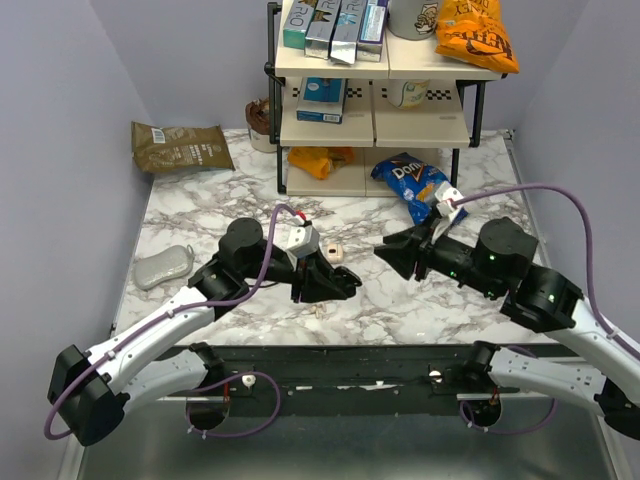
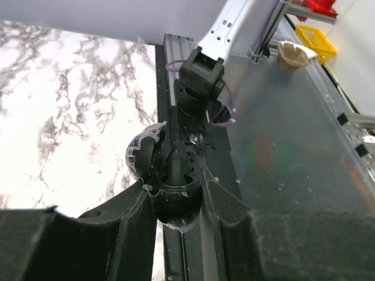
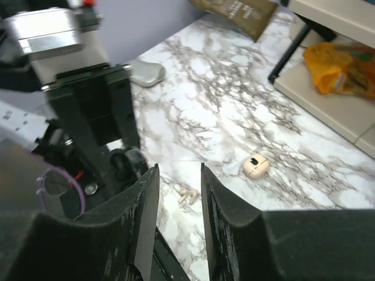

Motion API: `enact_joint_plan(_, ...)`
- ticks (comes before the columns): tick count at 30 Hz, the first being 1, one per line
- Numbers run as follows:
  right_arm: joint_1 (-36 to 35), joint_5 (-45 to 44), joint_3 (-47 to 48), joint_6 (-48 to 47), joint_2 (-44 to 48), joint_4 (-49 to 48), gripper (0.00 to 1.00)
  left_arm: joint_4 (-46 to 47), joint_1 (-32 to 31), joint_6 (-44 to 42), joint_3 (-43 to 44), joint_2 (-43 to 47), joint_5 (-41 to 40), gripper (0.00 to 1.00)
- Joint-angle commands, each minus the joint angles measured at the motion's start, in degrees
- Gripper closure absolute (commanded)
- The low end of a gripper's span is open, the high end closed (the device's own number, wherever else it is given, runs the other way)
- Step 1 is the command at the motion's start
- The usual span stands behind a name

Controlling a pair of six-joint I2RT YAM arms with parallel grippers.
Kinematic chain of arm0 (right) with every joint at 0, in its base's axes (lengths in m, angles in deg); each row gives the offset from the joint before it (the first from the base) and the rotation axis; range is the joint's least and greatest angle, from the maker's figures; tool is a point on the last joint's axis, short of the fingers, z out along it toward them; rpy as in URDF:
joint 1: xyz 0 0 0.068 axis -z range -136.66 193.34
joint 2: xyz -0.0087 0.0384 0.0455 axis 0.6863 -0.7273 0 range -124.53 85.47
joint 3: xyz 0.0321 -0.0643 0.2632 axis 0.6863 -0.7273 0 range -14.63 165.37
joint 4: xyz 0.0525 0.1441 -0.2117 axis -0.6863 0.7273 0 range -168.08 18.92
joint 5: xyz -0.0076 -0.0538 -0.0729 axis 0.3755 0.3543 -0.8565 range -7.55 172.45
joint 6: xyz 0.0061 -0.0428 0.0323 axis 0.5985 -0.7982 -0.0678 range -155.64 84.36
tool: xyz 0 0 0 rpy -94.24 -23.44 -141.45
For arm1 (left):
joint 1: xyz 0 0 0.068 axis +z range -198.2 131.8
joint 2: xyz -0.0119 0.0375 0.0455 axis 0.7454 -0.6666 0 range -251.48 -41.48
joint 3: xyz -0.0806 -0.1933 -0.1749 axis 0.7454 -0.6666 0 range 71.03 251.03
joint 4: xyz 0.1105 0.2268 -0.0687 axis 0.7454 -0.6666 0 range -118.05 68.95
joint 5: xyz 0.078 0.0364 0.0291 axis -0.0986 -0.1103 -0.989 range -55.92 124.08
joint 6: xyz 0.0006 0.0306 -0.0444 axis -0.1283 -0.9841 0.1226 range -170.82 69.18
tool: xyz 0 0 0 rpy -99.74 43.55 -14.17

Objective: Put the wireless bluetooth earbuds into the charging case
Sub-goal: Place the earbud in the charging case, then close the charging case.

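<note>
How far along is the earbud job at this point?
Done: nothing certain. The pale case sits on the table with a dark patch on top, too small to call a seated bud. In hand: the left gripper is shut on a black rounded object; the right gripper is open and empty. Left: the cream earbuds lie loose on the table, apart from the case.
</note>
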Motion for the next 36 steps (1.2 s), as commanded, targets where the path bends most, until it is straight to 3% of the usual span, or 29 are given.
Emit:
enact_joint_plan(1,-0.1,-7.1,-1.6,4.2,-4.7,0.6,0.58,11.4,-0.2,5.0,-2.4,1.6,-4.5,1.00)
enact_joint_plan(18,0.0,4.5,-1.7,2.7,-8.1,-1.3,0.58,11.4,-0.2,4.5,-2.4,2.1,-6.6,1.00)
enact_joint_plan(28,0.0,6.9,-1.9,2.4,-8.3,-1.5,0.60,10.5,-0.2,3.9,-1.8,1.9,-7.4,1.00)
enact_joint_plan(31,0.0,3.8,-2.3,3.5,-7.6,-1.4,0.60,10.5,-0.2,3.8,-1.7,1.8,-8.2,1.00)
enact_joint_plan(33,-0.1,-5.0,-3.3,5.6,-6.3,-0.7,0.55,9.4,-0.2,3.8,-1.8,1.7,-10.8,1.00)
enact_joint_plan(36,0.4,-15.9,-5.2,8.7,-3.4,-0.7,0.48,5.7,-0.1,4.8,-2.2,1.0,-23.4,1.00)
